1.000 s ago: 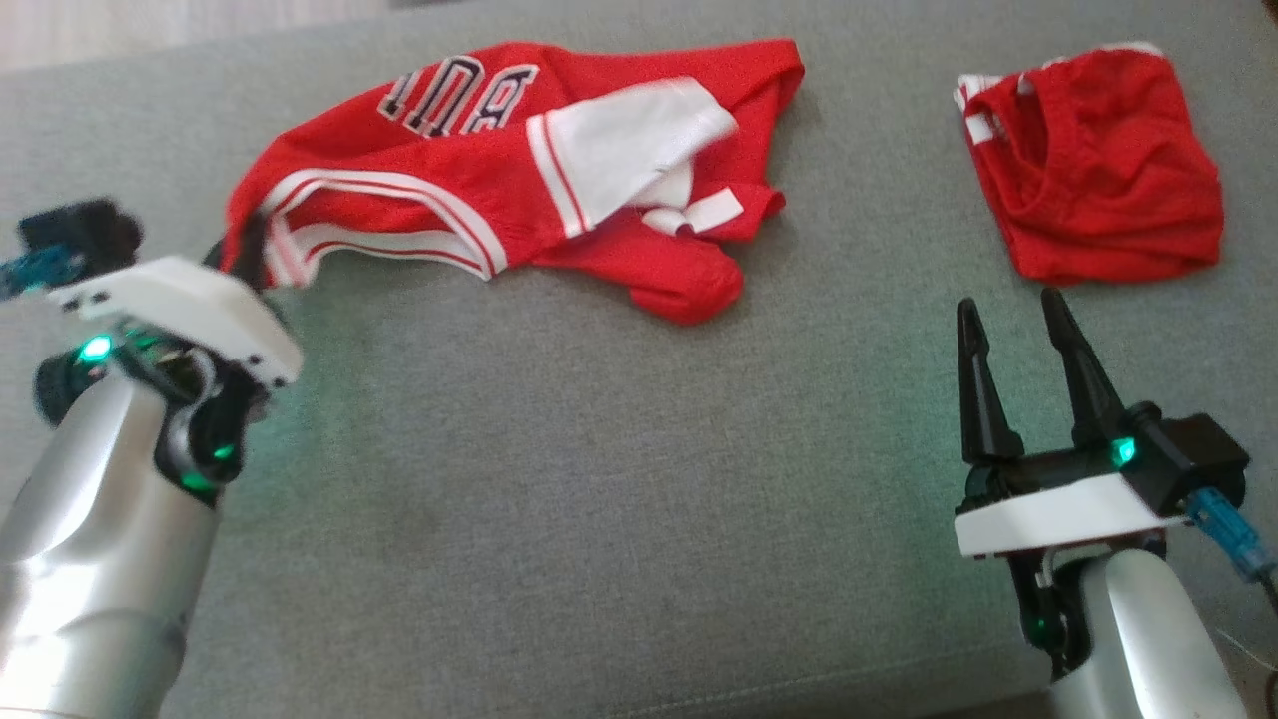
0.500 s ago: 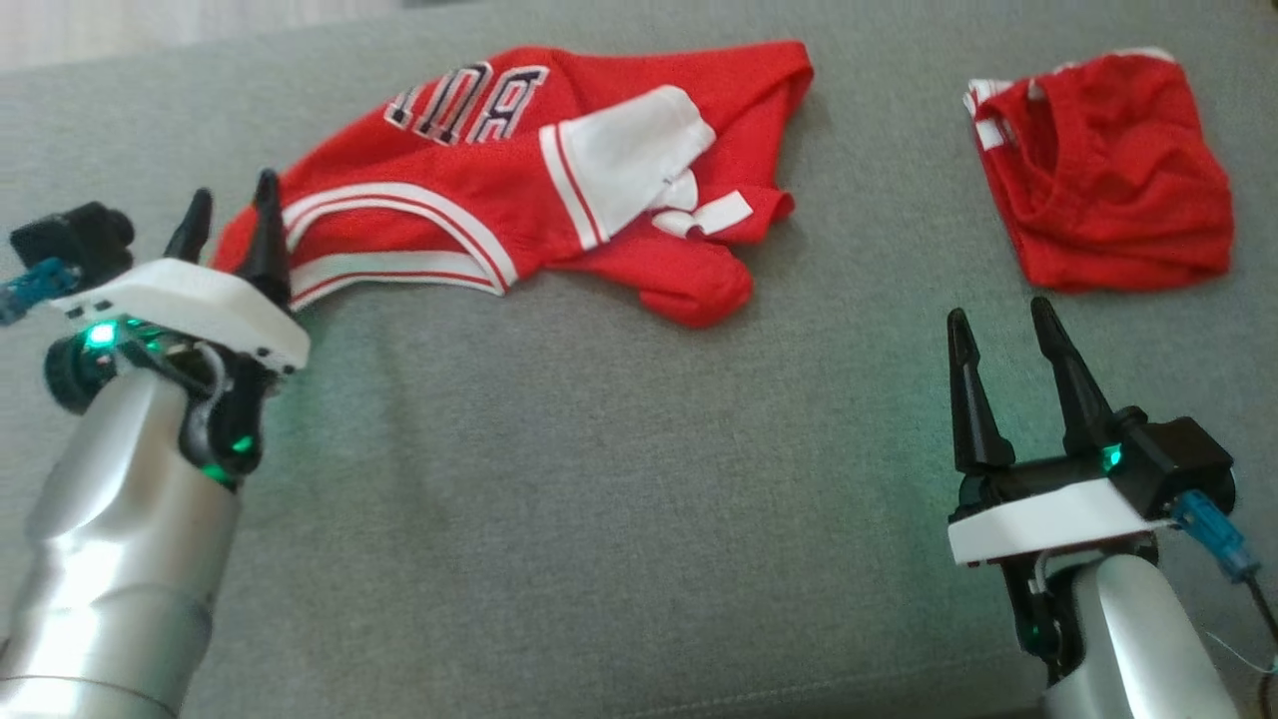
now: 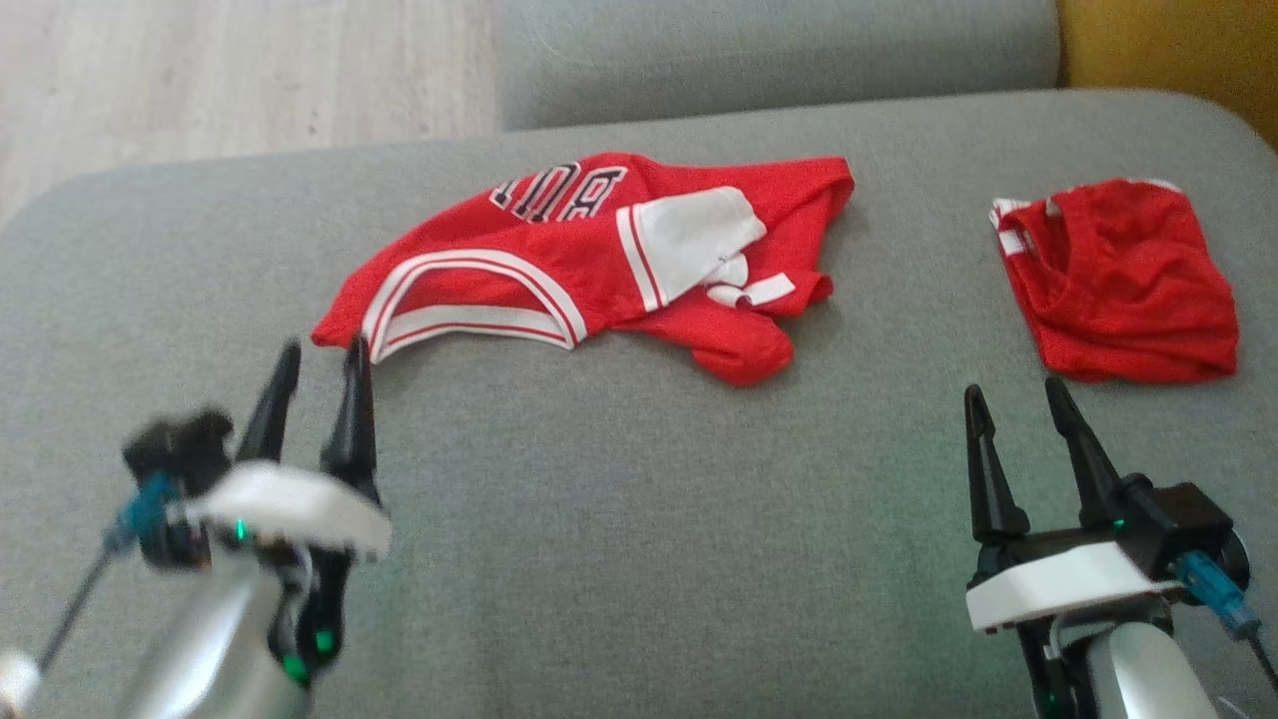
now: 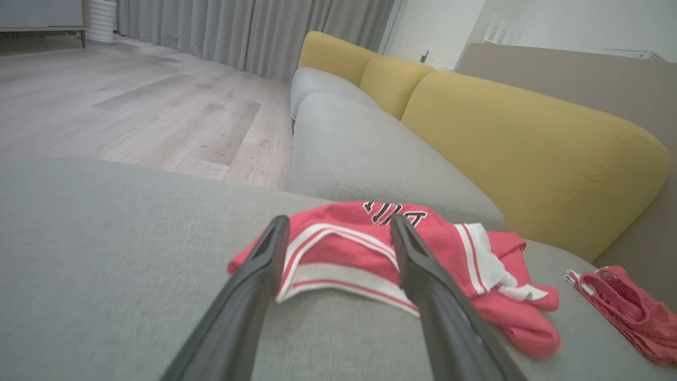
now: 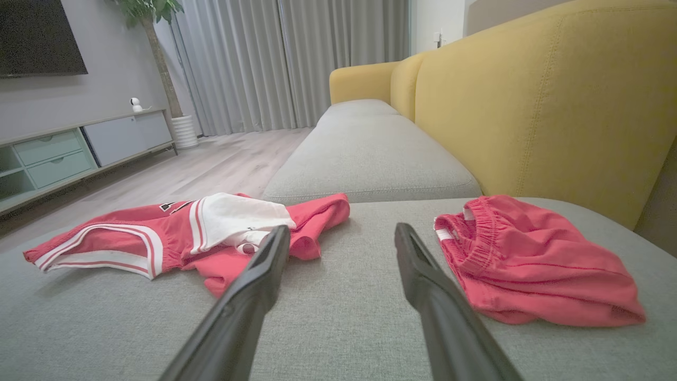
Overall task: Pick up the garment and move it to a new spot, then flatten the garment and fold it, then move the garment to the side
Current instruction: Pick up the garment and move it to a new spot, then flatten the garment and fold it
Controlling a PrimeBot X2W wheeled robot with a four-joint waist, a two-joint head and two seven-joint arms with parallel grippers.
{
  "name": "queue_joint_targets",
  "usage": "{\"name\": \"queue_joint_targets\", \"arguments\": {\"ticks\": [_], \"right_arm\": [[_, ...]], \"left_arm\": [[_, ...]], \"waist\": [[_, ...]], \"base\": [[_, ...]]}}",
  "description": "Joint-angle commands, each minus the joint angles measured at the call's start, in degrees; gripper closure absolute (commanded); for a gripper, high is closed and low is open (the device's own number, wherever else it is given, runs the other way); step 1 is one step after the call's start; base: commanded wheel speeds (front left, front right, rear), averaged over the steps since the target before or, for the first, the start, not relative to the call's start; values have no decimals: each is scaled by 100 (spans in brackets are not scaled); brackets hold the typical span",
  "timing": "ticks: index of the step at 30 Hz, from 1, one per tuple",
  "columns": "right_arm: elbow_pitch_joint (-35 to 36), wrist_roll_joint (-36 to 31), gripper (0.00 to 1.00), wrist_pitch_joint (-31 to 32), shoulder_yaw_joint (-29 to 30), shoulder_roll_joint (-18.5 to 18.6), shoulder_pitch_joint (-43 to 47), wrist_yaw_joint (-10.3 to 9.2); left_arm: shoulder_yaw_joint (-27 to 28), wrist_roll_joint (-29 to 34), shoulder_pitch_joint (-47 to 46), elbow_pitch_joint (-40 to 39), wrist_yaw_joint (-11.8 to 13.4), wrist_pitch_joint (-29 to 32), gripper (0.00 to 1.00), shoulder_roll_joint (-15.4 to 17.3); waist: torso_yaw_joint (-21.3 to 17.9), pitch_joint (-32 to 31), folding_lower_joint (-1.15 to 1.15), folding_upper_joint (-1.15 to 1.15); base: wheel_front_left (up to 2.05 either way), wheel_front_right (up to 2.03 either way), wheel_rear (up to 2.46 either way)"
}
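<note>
The garment is a red jersey with white trim and dark lettering, lying crumpled on the grey sofa seat. My left gripper is open and empty, with its fingertips just short of the garment's near left corner. In the left wrist view the garment lies right beyond the spread left gripper. My right gripper stands open and empty at the lower right, apart from the garment. The right gripper points at bare seat.
Folded red shorts lie at the right of the seat, just beyond my right gripper; the shorts sit near the yellow backrest. A second grey cushion adjoins behind. Wooden floor lies past the seat's far left edge.
My left gripper has opened, let go of the garment's left corner and drawn back toward me. The corner now rests on the seat. The head camera has moved. The right arm is moving slowly.
</note>
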State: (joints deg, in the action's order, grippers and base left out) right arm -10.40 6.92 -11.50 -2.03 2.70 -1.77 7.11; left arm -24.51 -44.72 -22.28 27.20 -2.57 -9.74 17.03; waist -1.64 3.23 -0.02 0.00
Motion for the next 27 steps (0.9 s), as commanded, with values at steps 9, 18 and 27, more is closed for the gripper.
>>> {"name": "queue_joint_targets", "arguments": {"ticks": [9,18,27], "right_arm": [[112,6,0,-4,-235,18,230,37],[-18,43,0,-59,-271,18,298,37],[-217,84,0,-117,-399,18,260,37]], "left_arm": [[250,227,1743,-1300,811,-451,0,7],[420,697,2393,-1691,1175,-521,0,-171],[472,799,2459,-1728,1158,-524,0,-218]], "waist": [[223,-374,2,0],[315,-466,2,0],[326,-472,2,0]], "base": [[0,0,0],[0,0,0],[0,0,0]]}}
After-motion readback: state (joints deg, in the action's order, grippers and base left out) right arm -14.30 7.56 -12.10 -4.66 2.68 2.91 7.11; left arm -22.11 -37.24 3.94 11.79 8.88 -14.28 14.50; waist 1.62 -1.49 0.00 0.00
